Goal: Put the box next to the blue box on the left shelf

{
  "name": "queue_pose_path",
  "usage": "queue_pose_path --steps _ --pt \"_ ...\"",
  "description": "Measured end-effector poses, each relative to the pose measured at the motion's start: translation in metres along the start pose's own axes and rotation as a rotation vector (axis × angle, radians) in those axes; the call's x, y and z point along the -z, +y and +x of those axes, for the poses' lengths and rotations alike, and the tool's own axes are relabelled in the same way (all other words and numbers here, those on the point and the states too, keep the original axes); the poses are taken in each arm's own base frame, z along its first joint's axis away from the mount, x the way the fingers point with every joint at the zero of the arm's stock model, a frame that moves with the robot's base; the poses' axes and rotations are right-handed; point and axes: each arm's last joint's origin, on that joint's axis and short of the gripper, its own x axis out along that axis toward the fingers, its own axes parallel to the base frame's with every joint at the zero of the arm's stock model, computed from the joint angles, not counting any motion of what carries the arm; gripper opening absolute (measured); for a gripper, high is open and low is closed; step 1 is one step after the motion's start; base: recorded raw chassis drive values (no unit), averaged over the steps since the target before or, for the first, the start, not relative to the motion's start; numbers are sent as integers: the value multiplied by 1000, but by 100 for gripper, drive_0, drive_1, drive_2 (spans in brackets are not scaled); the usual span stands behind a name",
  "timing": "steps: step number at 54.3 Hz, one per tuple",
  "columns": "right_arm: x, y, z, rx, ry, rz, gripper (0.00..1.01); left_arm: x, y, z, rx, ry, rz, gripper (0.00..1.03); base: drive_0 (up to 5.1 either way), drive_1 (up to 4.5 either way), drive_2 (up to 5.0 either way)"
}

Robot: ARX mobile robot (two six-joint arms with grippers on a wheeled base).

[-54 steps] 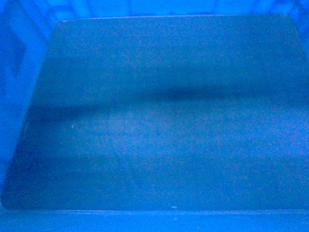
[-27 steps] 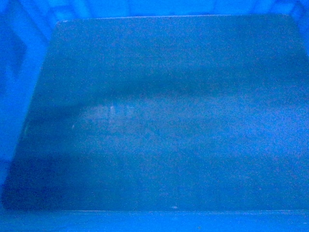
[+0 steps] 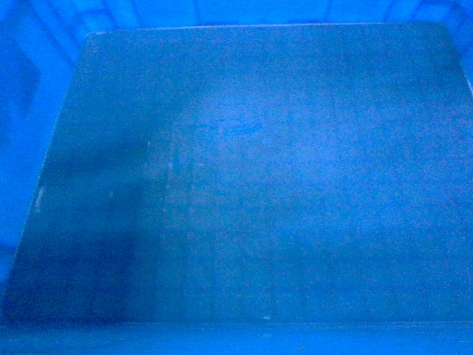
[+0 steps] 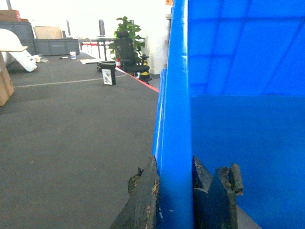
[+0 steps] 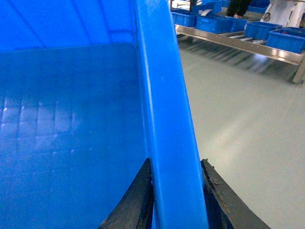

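Note:
The box (image 3: 244,177) is a large bright-blue crate, and its flat floor fills the whole head view. My left gripper (image 4: 175,164) is shut on the box's left wall (image 4: 174,95), one finger outside and one inside. My right gripper (image 5: 176,164) is shut on the right wall (image 5: 162,95) in the same way. The box hangs between both grippers above the floor, and its inside is empty. A low metal rack (image 5: 238,42) carrying several blue bins (image 5: 274,31) shows far off in the right wrist view. I cannot tell whether it is the left shelf.
To the left lies dark open floor with a black bin (image 4: 108,74), an office chair (image 4: 126,52), a plant (image 4: 126,26), grey crates (image 4: 47,46) and a cardboard carton (image 4: 5,83). Pale grey floor lies to the right, before the rack.
The dark band of shadow across the box floor has gone, and a lighter patch now lies in the middle. The box itself keeps its place in the head view.

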Motion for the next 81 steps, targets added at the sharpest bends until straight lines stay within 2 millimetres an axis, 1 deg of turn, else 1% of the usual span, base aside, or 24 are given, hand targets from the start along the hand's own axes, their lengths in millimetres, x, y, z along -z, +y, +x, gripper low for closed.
queue_pose_path --steps 81 --pt "0 0 0 0 1 -1 20 0 0 0 0 0 -1 13 -156 -156 -156"
